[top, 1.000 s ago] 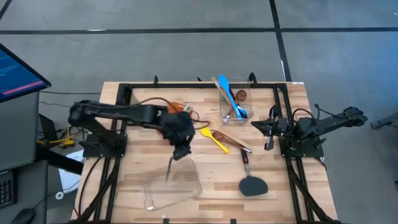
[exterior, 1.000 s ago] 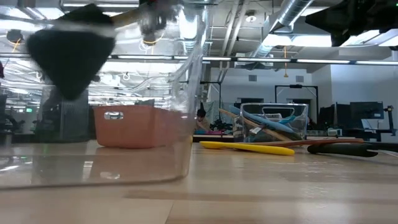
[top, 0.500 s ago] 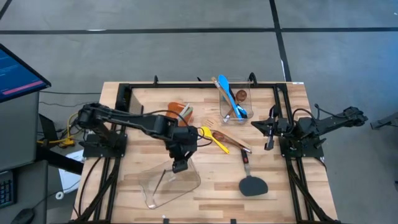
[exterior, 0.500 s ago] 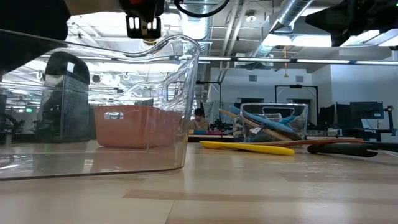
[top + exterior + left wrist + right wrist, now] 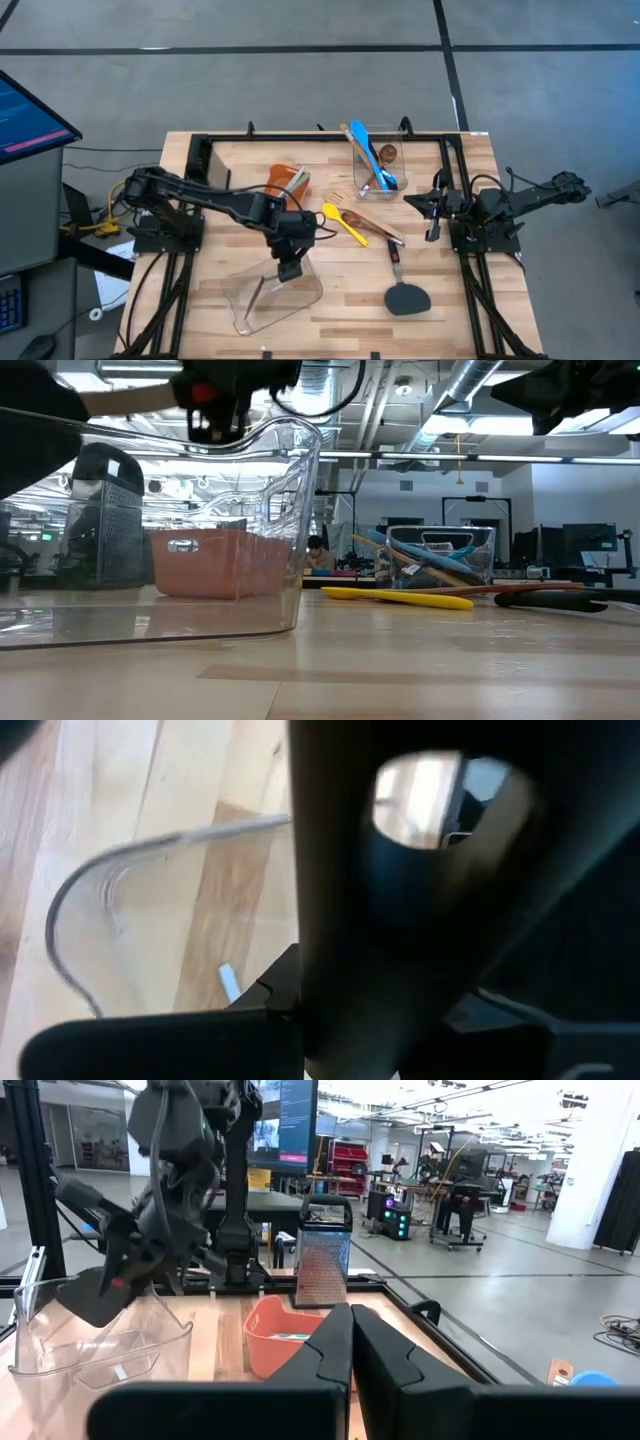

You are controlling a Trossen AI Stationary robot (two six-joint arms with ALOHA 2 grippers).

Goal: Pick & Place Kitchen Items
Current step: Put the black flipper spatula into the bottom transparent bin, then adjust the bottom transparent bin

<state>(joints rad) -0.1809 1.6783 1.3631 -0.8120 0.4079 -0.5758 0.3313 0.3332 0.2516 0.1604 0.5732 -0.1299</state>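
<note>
This is a robotics lab or workshop, not a kitchen. The butcher-block table (image 5: 440,320) stands on a bare grey concrete floor (image 5: 300,90) marked with dark lines, and a monitor (image 5: 30,125) glows beside it. Beyond the table, the low view shows exposed silver ducts (image 5: 470,385) and strip lights (image 5: 560,458) under an open ceiling. The right wrist view shows a large screen (image 5: 290,1120), more workstations (image 5: 455,1205) and red shelving (image 5: 350,1165).

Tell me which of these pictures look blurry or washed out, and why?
Left wrist view: a dark out-of-focus shape fills most of the frame. Low view: the large clear plastic container warps the room behind it; ceiling lights glare. High view: evenly lit, sharp.
</note>
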